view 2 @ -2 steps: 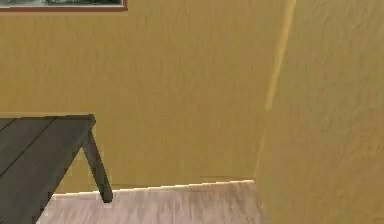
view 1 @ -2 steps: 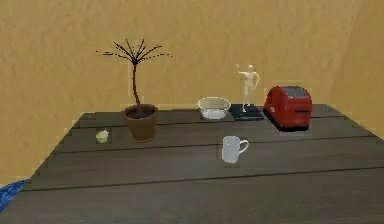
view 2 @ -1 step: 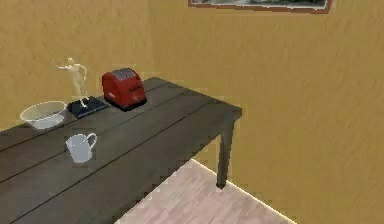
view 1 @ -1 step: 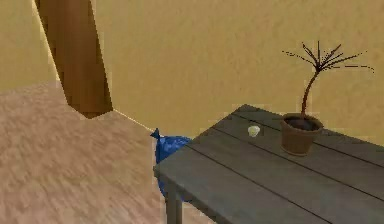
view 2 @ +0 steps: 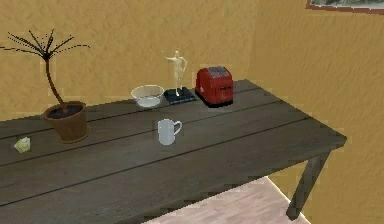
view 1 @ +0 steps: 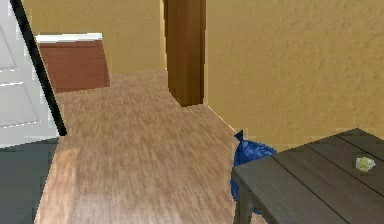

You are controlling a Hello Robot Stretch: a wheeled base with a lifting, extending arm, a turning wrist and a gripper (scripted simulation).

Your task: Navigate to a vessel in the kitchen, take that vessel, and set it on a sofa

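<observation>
walls: we saw ochre walls (view 1: 290,70) in both views; a framed picture's lower edge (view 2: 345,5) sat at the arm side view's top right.
floor: light wood planks (view 1: 140,150) ran ahead to an ochre wall, with a dark grey patch (view 1: 20,185) at the forward view's bottom left.
tabletop: dark plank tabletop (view 2: 230,150) ran across the arm side view, one leg (view 2: 308,185) at its right end. Its corner (view 1: 300,185) showed at the forward view's bottom right.
door: white panelled door (view 1: 18,80) stood at the forward view's left edge.
post: a tall brown wooden panel (view 1: 185,50) stood upright beside the right-hand wall.
cabinet: red-brown with a pale top (view 1: 72,60), far down the floor, left of the post.
plant: bare dark branches in a brown pot (view 2: 65,120), upright on the tabletop's left part.
blue thing: a crumpled blue shape (view 1: 250,155) lay on the floor between wall and tabletop corner; we could not tell what it was.
toaster: red (view 2: 214,86), at the tabletop's back edge by the wall.
bowl: white vessel (view 2: 147,95), upright at the back, left of the statuette.
statuette: pale figure on a dark base (view 2: 177,75), between bowl and toaster, just beside the toaster.
mug: white vessel (view 2: 168,131), upright mid-tabletop, handle to the right, nearer us than the bowl and apart from it.
pale lump: small yellowish thing (view 2: 22,145) left of the pot.
hand: we could not tell its state.
</observation>
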